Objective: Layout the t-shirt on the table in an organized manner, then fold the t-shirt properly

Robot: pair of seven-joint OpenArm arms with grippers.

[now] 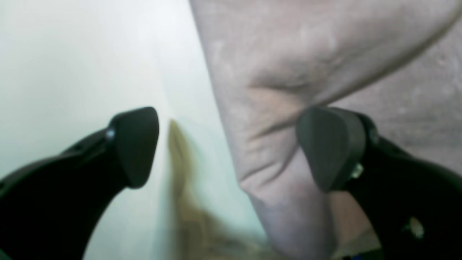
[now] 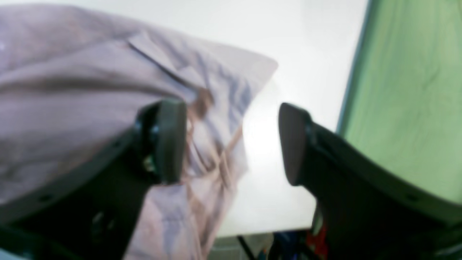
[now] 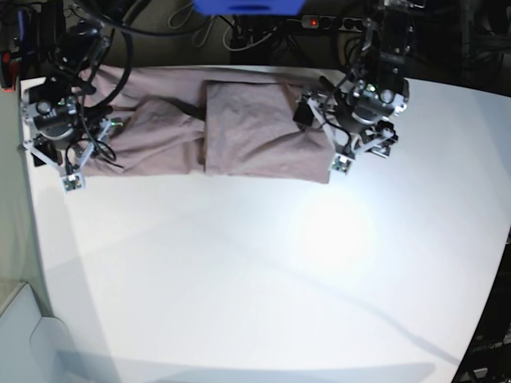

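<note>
The t-shirt [image 3: 215, 132] lies along the far edge of the table [image 3: 263, 271], partly folded into a long band whose long axis follows that edge, with one arm at each end of it. The left gripper [image 1: 227, 148] hangs over one end with its fingers spread wide and clamped on nothing: one pad [image 1: 330, 146] sits over the cloth, the other over bare table just beside the t-shirt's edge, so the hem runs between them. The right gripper [image 2: 232, 142] stands at the opposite end, its fingers likewise apart and empty; one pad [image 2: 168, 139] is above the t-shirt's wrinkled corner and the other above bare table beside it, near the table's side edge. Each arm is thus nearest its own end of the t-shirt, and neither is placed to reach the middle. Judging from this, the next fold would turn on the band's length: bringing one end across toward the other, with the cloth edge already lying between each pair of fingers.
</note>
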